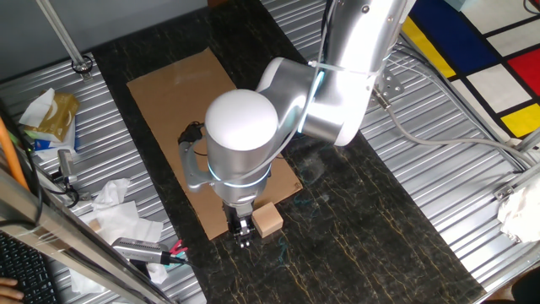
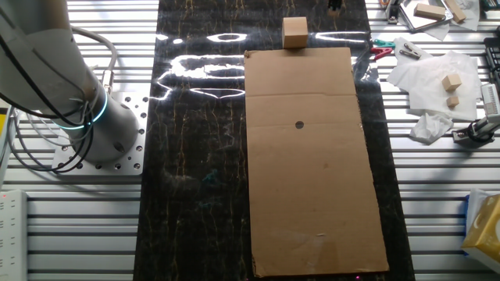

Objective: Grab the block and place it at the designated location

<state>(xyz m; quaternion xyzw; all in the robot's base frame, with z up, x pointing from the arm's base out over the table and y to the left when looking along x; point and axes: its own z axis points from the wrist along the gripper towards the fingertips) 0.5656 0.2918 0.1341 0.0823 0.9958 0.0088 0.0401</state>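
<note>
One fixed view shows you the arm (image 1: 337,76) bent low over the table, its white rounded wrist housing blocking most of the brown cardboard sheet (image 1: 181,89) beneath it. Along the left edge you have clutter on the ribbed metal surface: crumpled white paper (image 1: 114,211), a yellow and white packet (image 1: 46,114) and a red-handled tool (image 1: 173,251). The tabletop (image 1: 371,228) is dark and marbled with thin pale veins. The gripper (image 1: 243,234) is a small black tip poking out below the wrist, just off the near corner of the cardboard. You cannot tell from here whether its fingers are apart or together. The block (image 1: 269,220), a plain pale tan wooden cube, sits on the dark tabletop just beside the gripper, to the right as pictured, at the edge of the cardboard.

The other fixed view gives you the whole flat rectangular cardboard, creased across, with the designated location (image 2: 299,124), a small round black dot, bare in its upper half. The block (image 2: 294,33) rests just past the sheet's far short edge, well apart from the dot. Only a dark sliver of the gripper (image 2: 335,5) shows at the top edge, near the block, its state unreadable. White paper (image 2: 426,74) and two smaller wooden pieces (image 2: 451,87) lie at the right.
</note>
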